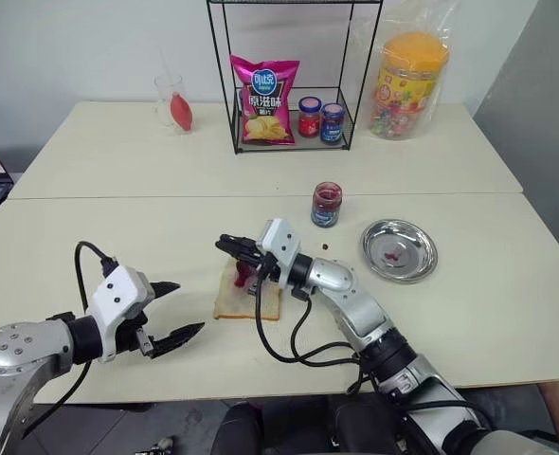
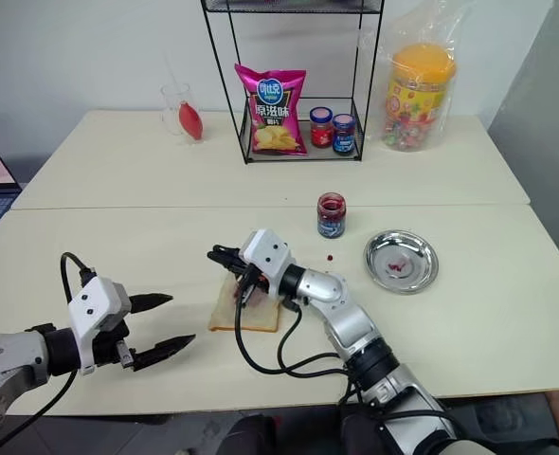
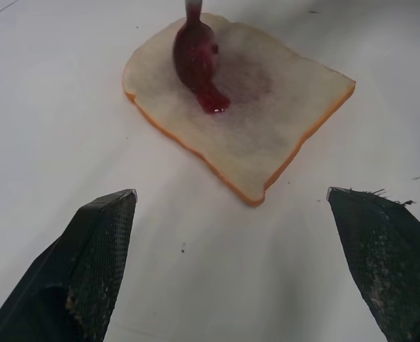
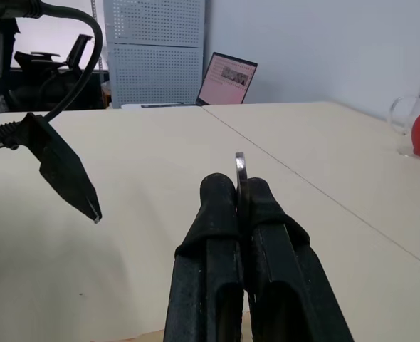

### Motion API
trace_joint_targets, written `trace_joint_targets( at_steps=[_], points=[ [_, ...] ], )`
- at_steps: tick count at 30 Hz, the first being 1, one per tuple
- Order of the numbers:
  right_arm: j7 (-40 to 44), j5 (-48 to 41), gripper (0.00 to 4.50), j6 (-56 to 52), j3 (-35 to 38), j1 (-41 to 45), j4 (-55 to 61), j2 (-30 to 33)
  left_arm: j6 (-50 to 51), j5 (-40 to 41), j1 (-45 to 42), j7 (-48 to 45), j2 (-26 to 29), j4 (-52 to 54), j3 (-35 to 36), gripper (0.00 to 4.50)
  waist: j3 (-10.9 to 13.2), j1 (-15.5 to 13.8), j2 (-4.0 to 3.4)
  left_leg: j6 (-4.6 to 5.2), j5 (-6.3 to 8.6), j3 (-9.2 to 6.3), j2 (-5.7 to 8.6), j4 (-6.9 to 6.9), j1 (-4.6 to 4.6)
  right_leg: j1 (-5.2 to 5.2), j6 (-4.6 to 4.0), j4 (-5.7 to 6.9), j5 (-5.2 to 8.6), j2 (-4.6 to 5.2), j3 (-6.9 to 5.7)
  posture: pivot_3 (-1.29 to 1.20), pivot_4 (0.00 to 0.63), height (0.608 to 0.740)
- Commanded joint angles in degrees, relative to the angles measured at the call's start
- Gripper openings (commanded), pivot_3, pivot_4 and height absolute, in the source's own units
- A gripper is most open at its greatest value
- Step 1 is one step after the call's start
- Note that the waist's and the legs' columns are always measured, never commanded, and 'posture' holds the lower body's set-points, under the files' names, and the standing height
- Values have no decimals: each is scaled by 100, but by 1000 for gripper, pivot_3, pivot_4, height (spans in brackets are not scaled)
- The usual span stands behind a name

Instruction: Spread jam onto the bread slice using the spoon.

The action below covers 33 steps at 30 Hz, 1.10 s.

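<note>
- The left claw (image 1: 175,310), low at the left of the head views, hangs above the tabletop (image 1: 118,237) with its two black fingers spread wide and nothing between them.
- Just right of it, at lower centre, the bread slice (image 1: 248,301) lies flat on the tabletop, with a purple-red stain in its middle.
- The right claw (image 1: 230,245) reaches over the bread from the right, fingers pressed together on the handle of the spoon (image 3: 195,53).
- The spoon hangs bowl down; the bowl is coated in jam (image 3: 203,71), and its tip touches the stained centre of the bread.
- Further back, right of centre, stands the open jam jar (image 1: 326,205) with a blue label, and right of it a round metal plate (image 1: 399,250) with red spots.
- At the far edge, upper centre, a wire rack (image 1: 294,76) holds a pink crisp bag (image 1: 265,100) and two lidded jars (image 1: 320,118).
</note>
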<state>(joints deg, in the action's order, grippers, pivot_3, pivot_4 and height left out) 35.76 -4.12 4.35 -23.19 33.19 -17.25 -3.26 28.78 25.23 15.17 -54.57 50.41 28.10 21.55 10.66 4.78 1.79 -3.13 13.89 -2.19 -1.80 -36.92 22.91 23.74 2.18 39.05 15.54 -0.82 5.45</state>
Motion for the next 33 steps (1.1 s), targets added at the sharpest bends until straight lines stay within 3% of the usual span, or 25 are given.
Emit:
trace_joint_targets(
  at_steps=[1,12,18,25,33],
  points=[
    [-87,11,1,273,223,125,139,-18,-136,-33,-68,-11,16,-30,-24,4500,0,0,0,0,0,-1,0,0,0,0,-2,0,-1,0,-1,0,150,740],
    [125,-971,1,-1655,612,27,707,-266,-224,-48,-127,32,-10,-142,-66,4500,1,4,-1,0,0,-6,-3,3,1,0,-15,1,-7,-1,-5,0,150,740],
    [91,-707,1,-1346,566,-5,340,-173,-221,-32,-119,39,-14,-119,-63,4500,0,4,-1,0,0,-2,-1,2,0,0,-14,-1,-7,-1,-3,0,150,740],
    [89,-741,1,-1416,608,113,789,-149,-277,-52,-111,29,-15,-163,-54,4500,0,3,0,0,0,-3,0,1,1,0,-14,-1,-7,-1,-3,0,150,740],
    [-352,-2050,1,-3906,1316,61,1651,-428,-509,-27,-72,0,-105,-271,37,4500,1,2,-1,0,0,-6,-3,4,2,1,-16,0,-6,-1,-6,0,150,740]
  ],
)
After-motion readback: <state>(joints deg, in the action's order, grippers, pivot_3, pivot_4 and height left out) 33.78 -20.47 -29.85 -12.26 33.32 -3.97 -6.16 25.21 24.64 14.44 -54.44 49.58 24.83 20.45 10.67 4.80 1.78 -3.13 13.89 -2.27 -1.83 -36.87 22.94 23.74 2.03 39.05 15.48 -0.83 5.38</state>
